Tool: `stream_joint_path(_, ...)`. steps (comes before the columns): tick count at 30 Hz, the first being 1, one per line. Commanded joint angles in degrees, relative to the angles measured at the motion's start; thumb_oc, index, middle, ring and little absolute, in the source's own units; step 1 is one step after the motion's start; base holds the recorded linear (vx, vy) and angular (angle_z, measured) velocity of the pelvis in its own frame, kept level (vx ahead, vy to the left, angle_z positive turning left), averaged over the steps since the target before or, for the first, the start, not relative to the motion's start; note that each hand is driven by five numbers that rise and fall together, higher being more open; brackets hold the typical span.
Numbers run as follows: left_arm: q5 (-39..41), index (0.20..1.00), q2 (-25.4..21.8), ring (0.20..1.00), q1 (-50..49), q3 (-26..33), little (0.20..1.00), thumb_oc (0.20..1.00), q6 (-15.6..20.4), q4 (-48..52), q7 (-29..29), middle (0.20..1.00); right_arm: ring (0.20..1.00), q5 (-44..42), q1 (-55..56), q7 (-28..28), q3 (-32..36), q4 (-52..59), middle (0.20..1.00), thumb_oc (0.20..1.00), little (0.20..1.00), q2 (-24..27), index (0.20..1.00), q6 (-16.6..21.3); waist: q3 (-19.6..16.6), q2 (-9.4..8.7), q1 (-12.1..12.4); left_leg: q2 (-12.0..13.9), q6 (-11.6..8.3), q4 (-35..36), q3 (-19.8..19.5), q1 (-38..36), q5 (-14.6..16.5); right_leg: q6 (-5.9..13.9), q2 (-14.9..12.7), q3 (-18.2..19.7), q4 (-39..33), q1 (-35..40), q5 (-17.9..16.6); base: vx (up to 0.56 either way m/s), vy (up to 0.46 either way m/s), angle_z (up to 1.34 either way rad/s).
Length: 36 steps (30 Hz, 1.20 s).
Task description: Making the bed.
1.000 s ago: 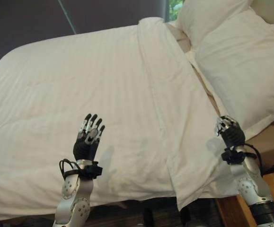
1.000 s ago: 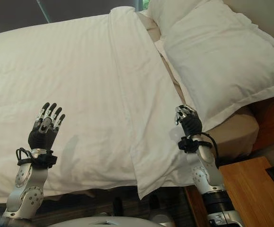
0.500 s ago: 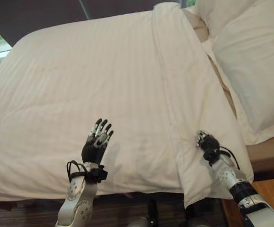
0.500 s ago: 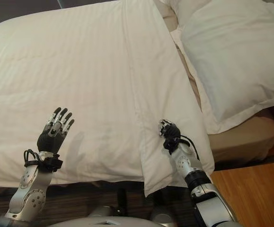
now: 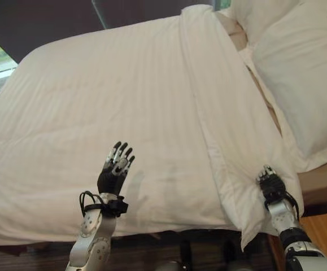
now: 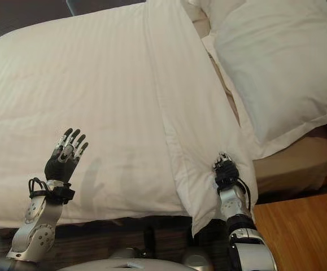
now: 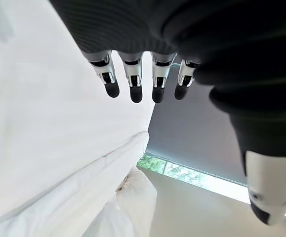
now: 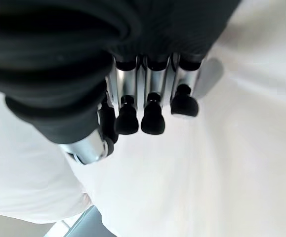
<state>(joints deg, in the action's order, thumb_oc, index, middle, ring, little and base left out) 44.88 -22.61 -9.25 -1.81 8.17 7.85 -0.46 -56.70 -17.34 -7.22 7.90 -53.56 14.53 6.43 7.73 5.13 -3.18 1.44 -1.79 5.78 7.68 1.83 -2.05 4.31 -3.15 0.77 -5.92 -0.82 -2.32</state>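
White duvet (image 5: 107,107) is covering the bed, folded band (image 5: 219,113) hanging off the near edge | right hand (image 5: 272,183) fingers are curling against the band, clamp unclear | left hand (image 5: 113,172) is hovering, fingers apart | risk: band dragging crooked.

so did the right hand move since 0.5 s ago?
Yes. The right hand moved down at the duvet's folded band.
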Motion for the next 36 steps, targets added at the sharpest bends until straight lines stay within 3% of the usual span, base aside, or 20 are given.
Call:
stream_joint_path(1, 0.6, 1.0, 1.5, 1.0, 2.3, 2.1, 1.0, 1.0, 2.8, -0.8, -1.3, 1.0, 0.2, 1.2, 11.4, 6.0, 2.9, -17.3, 0.2, 0.2, 0.2, 3.5, 0.2, -3.0, 0.7, 0.79, -1.8, 0.3, -1.44, -0.8, 2.3, -3.6, 1.6, 2.78, 0.0, 1.0, 0.9, -3.0, 0.1, 0.02, 0.003, -0.08)
stream_joint_path(11, -0.3, 1.0, 2.1, 1.0, 1.9, 0.0, 1.0, 1.0, 2.2, -2.0, -2.5, 1.0, 0.2, 1.7, 15.7, 5.6, 4.8, -21.2, 0.2, 0.2, 0.2, 2.2, 0.2, -3.5, 0.5, 0.33, -4.0, 0.4, -1.36, -0.8, 4.1, -4.8, 2.4, 2.95, 0.2, 2.2, 0.9, -2.6, 0.0, 0.01, 0.017, -0.14)
stream_joint_path(19, -2.3, 1.0, 0.7, 1.0, -0.3, 0.0, 1.0, 1.0, 1.1, -3.2, -3.7, 1.0, 0.2, 1.4, 16.0, 8.1, 8.3, -20.4, 0.2, 0.2, 0.2, 5.0, 0.2, -2.1, -0.1, -0.51, -4.2, 0.5, -1.19, -0.8, 3.3, -5.1, 2.7, 3.0, 0.1, 1.4, 0.9, -1.9, 0.1, -0.01, 0.016, -0.03)
stream_joint_path(21, -3.5, 1.0, 0.1, 1.0, -1.6, -0.3, 1.0, 1.0, 0.6, -3.8, -3.5, 1.0, 0.2, 3.6, 15.9, 11.7, 10.3, -15.5, 0.2, 0.2, 0.2, 8.1, 0.2, 1.4, -0.4, -1.22, -4.3, 0.6, -1.1, -0.8, 3.3, -5.1, 2.8, 3.11, 0.2, 1.4, 0.9, -1.8, -0.2, -0.02, 0.023, 0.04)
stream_joint_path(22, -3.5, 1.0, 0.1, 1.0, -1.6, -0.3, 1.0, 1.0, 0.6, -3.8, -3.5, 1.0, 0.2, 3.7, 16.0, 11.9, 10.3, -15.3, 0.2, 0.2, 0.2, 8.0, 0.2, 1.4, -0.4, -1.18, -4.3, 0.6, -1.09, -0.8, 3.3, -5.1, 2.8, 3.12, 0.2, 1.4, 0.9, -1.8, -0.2, 0.0, 0.0, 0.0)
stream_joint_path(24, -5.4, 1.0, -0.3, 1.0, -3.0, -0.6, 1.0, 1.0, 0.4, -5.5, -2.9, 1.0, 0.2, 8.2, 16.4, 18.9, 12.9, -1.5, 0.2, 0.2, 0.2, 10.7, 0.2, 6.8, -0.8, -1.86, -4.7, 0.6, -0.81, -0.8, 3.4, -5.1, 2.9, 3.2, 0.3, 1.7, 0.9, -1.9, -0.4, -0.02, 0.044, -0.02)
stream_joint_path(25, -6.6, 1.0, -0.3, 1.0, -3.6, -1.2, 1.0, 1.0, -0.2, -6.3, -2.8, 1.0, 0.57, 12.9, 17.2, 22.1, 14.0, 9.8, 0.57, 0.57, 0.57, 11.5, 0.57, 9.2, -1.1, -2.34, -5.0, 0.6, -0.59, -0.8, 3.5, -5.2, 3.1, 3.27, 0.4, 1.9, 0.9, -2.0, -0.7, -0.03, 0.046, 0.0)
stream_joint_path(26, -6.9, 1.0, -0.3, 1.0, -3.9, -1.6, 1.0, 1.0, -0.5, -6.5, -3.1, 1.0, 1.0, 15.7, 17.4, 22.6, 14.1, 14.8, 1.0, 1.0, 1.0, 12.1, 1.0, 10.1, -1.2, -2.64, -5.1, 0.6, -0.49, -0.8, 3.5, -5.2, 3.1, 3.28, 0.4, 2.0, 0.9, -2.1, -0.9, -0.04, 0.043, 0.01)
stream_joint_path(28, -7.1, 1.0, -0.3, 1.0, -4.0, -2.1, 1.0, 1.0, -0.7, -7.0, -3.6, 1.0, 1.0, 19.1, 18.0, 24.2, 14.4, 18.9, 1.0, 1.0, 1.0, 11.9, 1.0, 10.3, -1.3, -2.91, -5.1, 0.6, -0.39, -0.8, 3.5, -5.2, 3.2, 3.31, 0.4, 2.0, 0.9, -2.2, -1.0, -0.02, 0.013, -0.02)
stream_joint_path(29, -7.3, 1.0, 0.0, 1.0, -4.2, -2.6, 1.0, 1.0, -1.2, -7.4, -4.2, 1.0, 1.0, 26.0, 18.5, 24.4, 13.5, 28.1, 1.0, 1.0, 1.0, 12.1, 1.0, 11.1, -1.3, -3.53, -5.2, 0.7, -0.23, -0.8, 3.6, -5.1, 3.1, 3.35, 0.4, 2.2, 0.9, -2.3, -1.2, -0.05, 0.027, -0.02)
stream_joint_path(31, -7.4, 1.0, 0.2, 1.0, -4.7, -3.4, 1.0, 1.0, -1.5, -7.2, -4.7, 1.0, 1.0, 30.0, 19.6, 24.0, 11.9, 35.2, 1.0, 1.0, 1.0, 10.4, 1.0, 11.0, -1.4, -4.12, -5.2, 0.7, -0.11, -0.8, 3.7, -5.2, 3.2, 3.36, 0.4, 2.3, 0.9, -2.3, -1.4, -0.05, 0.025, 0.0)
stream_joint_path(34, -7.0, 1.0, 0.9, 1.0, -5.4, -5.2, 1.0, 1.0, -2.0, -6.9, -5.5, 1.0, 1.0, 32.0, 20.7, 19.2, 6.1, 43.9, 1.0, 1.0, 1.0, 7.5, 1.0, 10.5, -1.4, -4.82, -5.0, 0.7, 0.05, -0.8, 3.8, -5.3, 3.1, 3.39, 0.4, 2.4, 0.9, -2.4, -1.7, -0.04, 0.019, -0.04)
stream_joint_path(36, -7.5, 1.0, 1.2, 1.0, -5.7, -8.0, 1.0, 1.0, -2.2, -7.2, -5.5, 1.0, 1.0, 27.8, 22.5, 12.8, -4.0, 47.2, 1.0, 1.0, 1.0, 3.8, 1.0, 9.0, -1.3, -5.49, -4.8, 0.7, 0.05, -0.8, 4.1, -5.4, 2.9, 3.44, 0.4, 2.5, 0.9, -2.4, -2.0, -0.06, 0.022, -0.03)
